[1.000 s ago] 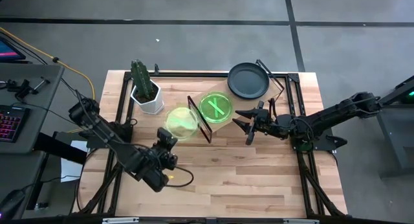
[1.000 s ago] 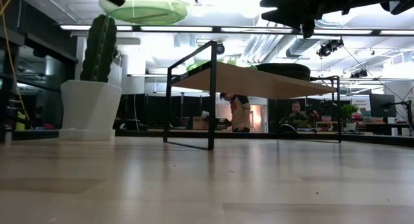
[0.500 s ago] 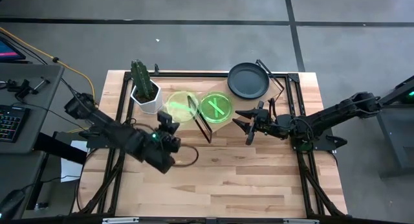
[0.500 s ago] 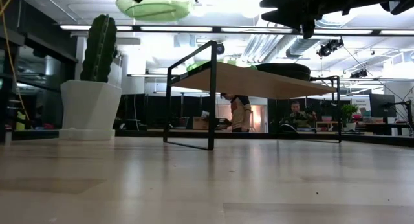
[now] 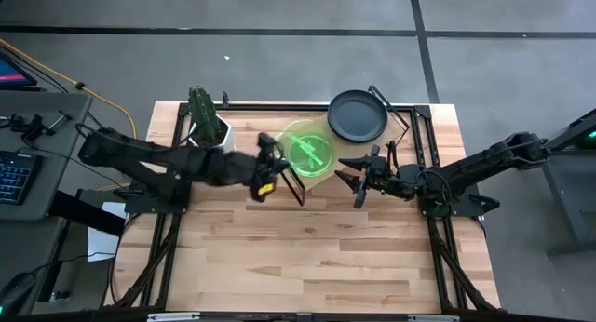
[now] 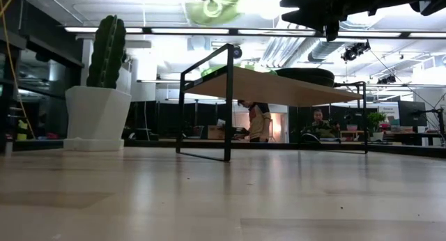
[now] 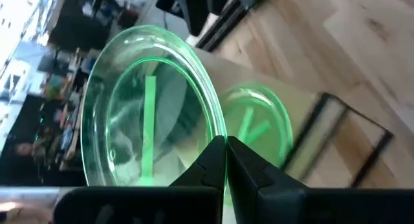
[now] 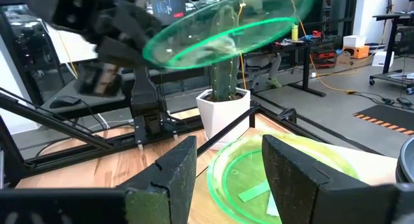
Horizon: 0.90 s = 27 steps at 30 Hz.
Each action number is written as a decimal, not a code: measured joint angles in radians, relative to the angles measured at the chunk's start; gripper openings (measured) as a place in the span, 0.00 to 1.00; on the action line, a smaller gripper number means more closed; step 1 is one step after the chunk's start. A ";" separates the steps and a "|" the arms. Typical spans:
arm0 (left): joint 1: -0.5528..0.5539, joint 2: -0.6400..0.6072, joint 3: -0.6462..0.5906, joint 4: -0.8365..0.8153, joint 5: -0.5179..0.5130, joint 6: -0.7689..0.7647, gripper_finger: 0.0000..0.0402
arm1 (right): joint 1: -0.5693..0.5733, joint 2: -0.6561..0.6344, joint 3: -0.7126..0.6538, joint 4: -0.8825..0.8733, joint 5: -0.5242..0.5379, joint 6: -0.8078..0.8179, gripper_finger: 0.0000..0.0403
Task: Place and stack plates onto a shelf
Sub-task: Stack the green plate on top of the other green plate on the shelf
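My left gripper (image 5: 271, 164) is shut on a translucent green plate (image 5: 291, 134), carried in the air above the shelf's left end. Seen from the right wrist, this plate (image 8: 226, 23) hovers tilted over a second green plate (image 8: 272, 179), which lies flat on the shelf (image 5: 326, 187). A dark plate (image 5: 357, 117) rests on the shelf's far right part; whether others lie under it does not show. My right gripper (image 5: 358, 178) is open and waits above the shelf's right half, holding nothing. My left gripper pinches the held green plate's rim (image 7: 220, 130) between its two fingers, reaching in from the table's left side. The plate (image 7: 149, 107) is lifted clear of everything, tilted, and sticks out ahead of the fingers toward the right.
A white pot with a green cactus (image 5: 207, 127) stands on the table just left of the shelf, close under my left arm. The shelf's black wire legs (image 6: 228, 105) stand on the table. The near half of the table (image 5: 307, 257) is bare wood. People show in the room behind.
My left gripper has swung from the table's near left up and toward the far right, past the cactus, to the shelf's left end. The green plate has travelled with it, still held, and now hangs above the green plate on the shelf.
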State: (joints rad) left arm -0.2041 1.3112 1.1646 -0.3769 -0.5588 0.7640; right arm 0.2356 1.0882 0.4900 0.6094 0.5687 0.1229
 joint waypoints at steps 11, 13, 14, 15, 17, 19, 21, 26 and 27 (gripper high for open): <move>0.171 0.167 -0.001 0.037 0.292 0.079 0.00 | 0.000 -0.006 0.000 0.039 0.024 -0.047 0.40; 0.177 0.187 -0.001 0.046 0.308 0.084 0.00 | 0.000 -0.008 0.000 0.041 0.024 -0.052 0.40; 0.179 0.194 -0.001 0.044 0.315 0.085 0.00 | 0.000 -0.008 0.000 0.040 0.025 -0.052 0.40; 0.180 0.203 -0.001 0.050 0.318 0.084 0.00 | 0.000 -0.008 0.000 0.040 0.025 -0.052 0.40; 0.180 0.216 -0.001 0.050 0.322 0.084 0.00 | 0.000 -0.008 0.000 0.039 0.024 -0.052 0.40; 0.180 0.224 -0.001 0.051 0.322 0.084 0.00 | 0.000 -0.008 0.000 0.038 0.024 -0.052 0.40; 0.180 0.233 -0.001 0.063 0.321 0.081 0.00 | 0.001 -0.008 0.000 0.038 0.024 -0.050 0.40; 0.181 0.233 -0.001 0.070 0.313 0.078 0.00 | 0.001 -0.008 0.000 0.036 0.024 -0.045 0.40; 0.181 0.233 -0.001 0.069 0.312 0.078 0.00 | 0.001 -0.008 0.000 0.036 0.024 -0.045 0.40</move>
State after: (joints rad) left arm -0.0231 1.5444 1.1637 -0.3083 -0.2473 0.8425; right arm 0.2363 1.0798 0.4904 0.6453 0.5926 0.0783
